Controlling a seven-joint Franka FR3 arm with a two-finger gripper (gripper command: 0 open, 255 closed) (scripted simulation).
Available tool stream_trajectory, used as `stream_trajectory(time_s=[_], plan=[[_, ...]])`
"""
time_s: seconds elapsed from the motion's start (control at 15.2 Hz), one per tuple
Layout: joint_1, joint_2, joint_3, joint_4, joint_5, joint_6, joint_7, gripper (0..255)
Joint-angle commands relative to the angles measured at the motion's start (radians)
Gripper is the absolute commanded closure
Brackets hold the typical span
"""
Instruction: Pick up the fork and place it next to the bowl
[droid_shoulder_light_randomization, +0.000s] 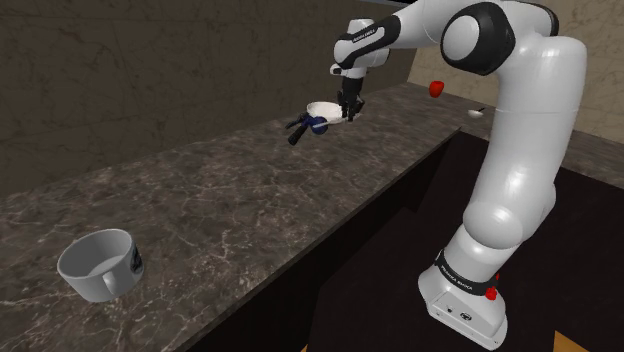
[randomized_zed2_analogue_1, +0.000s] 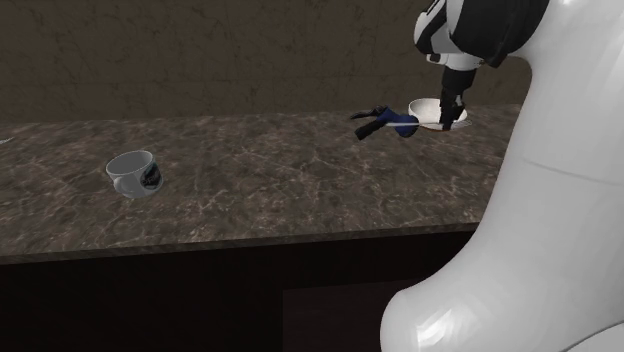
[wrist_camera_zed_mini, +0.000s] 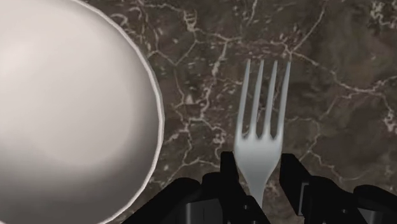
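stand: the white box (droid_shoulder_light_randomization: 465, 305) sits at the shoulder view's lower right, on the dark floor in front of the counter.
arm: the white arm (droid_shoulder_light_randomization: 520, 120) rises from the stand and reaches up and to the left over the counter's far part.
mug: a pale mug (droid_shoulder_light_randomization: 100, 265) with a dark mark on its side is on the near end of the counter, well apart from everything else.
counter: a dark marbled stone top (droid_shoulder_light_randomization: 230, 200) with pale veins, running away along the wall.
gripper: the black gripper (wrist_camera_zed_mini: 259, 160) points down just above the counter, beside the bowl; its fingers are drawn in to a narrow gap and clasp the fork at the neck.
fork: the grey fork (wrist_camera_zed_mini: 257, 143) lies between the fingers, four tines pointing away from the hand, over bare stone just beside the bowl and not touching it; i cannot tell whether it rests on the counter.
bowl: a plain white bowl (wrist_camera_zed_mini: 70, 108), upright, close to the fork's side.
dark tool: a black and blue object (droid_shoulder_light_randomization: 308, 125) lies just beside the bowl, on the shoulder view's left of it.
far things: a small red object (droid_shoulder_light_randomization: 436, 89) and a small white one (droid_shoulder_light_randomization: 476, 113) sit farther along the counter.
wall: brown-grey stone (droid_shoulder_light_randomization: 150, 70) behind the counter.
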Motion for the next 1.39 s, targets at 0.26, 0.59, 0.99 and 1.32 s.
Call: stream_trajectory(time_s=[0.26, 0.59, 0.99, 1.32], plan=[[-0.001, 0.025, 0.003, -0.048, 0.006, 0.073, 0.0, 255], [-0.004, 0.053, 0.006, -0.078, 0.013, 0.13, -0.002, 255], [-0.005, 0.07, 0.008, -0.092, 0.018, 0.161, -0.003, 255], [-0.005, 0.07, 0.008, -0.092, 0.018, 0.161, -0.003, 0]])
